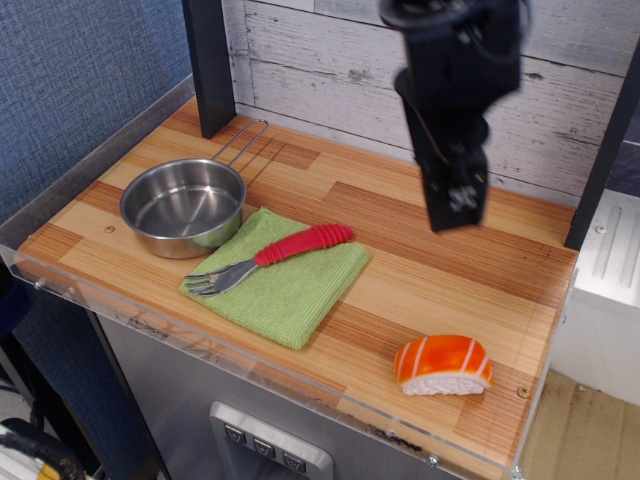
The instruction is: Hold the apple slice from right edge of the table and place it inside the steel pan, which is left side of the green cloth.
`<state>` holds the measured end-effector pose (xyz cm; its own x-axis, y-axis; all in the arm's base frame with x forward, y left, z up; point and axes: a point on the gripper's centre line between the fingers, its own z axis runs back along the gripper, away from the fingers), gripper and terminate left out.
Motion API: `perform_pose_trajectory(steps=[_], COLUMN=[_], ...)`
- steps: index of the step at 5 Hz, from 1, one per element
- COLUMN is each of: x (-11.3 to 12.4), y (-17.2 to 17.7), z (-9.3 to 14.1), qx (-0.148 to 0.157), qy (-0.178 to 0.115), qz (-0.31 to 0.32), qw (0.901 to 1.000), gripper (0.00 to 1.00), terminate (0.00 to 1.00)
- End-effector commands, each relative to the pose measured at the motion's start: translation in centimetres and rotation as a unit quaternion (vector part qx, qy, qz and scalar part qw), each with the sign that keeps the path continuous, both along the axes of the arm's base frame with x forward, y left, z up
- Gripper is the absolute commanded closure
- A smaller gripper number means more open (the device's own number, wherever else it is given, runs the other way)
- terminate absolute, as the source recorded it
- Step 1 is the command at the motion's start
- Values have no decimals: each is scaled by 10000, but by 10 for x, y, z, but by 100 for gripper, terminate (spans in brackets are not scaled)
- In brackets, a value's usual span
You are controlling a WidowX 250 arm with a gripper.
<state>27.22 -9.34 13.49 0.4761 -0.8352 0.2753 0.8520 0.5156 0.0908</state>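
The apple slice (pixel 443 365), orange with pale stripes over a white base, lies on the table (pixel 440 265) near its front right corner. The steel pan (pixel 183 207) stands empty at the left, its wire handle pointing to the back. The green cloth (pixel 285 285) lies just right of the pan, touching it. My gripper (pixel 456 215) hangs in the air above the right half of the table, behind and well above the apple slice. Its fingers point down, look pressed together and hold nothing. It is motion-blurred.
A fork (pixel 270 255) with a red handle lies diagonally across the green cloth. A clear acrylic rim (pixel 300 385) runs along the table's front edge. A dark post (pixel 210 65) stands at the back left and another (pixel 605 140) at the back right, before a plank wall.
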Motion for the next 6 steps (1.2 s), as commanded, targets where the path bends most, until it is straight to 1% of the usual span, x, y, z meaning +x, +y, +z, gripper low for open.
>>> perform_pose_trajectory(steps=[1, 2, 3, 5, 6], x=[-26, -31, -29, -20, -16], y=[-29, -32, -32, -29, -26], z=[-42, -64, -78, -90, -100], qx=[-206, -43, 73, 211, 296], qy=[93, 236, 189, 231, 258], qz=[-374, -515, -518, -419, -320], qw=[9990, 9984, 9985, 9986, 9987], gripper=[0, 0, 0, 0, 0], terminate=[0, 0, 0, 0, 0])
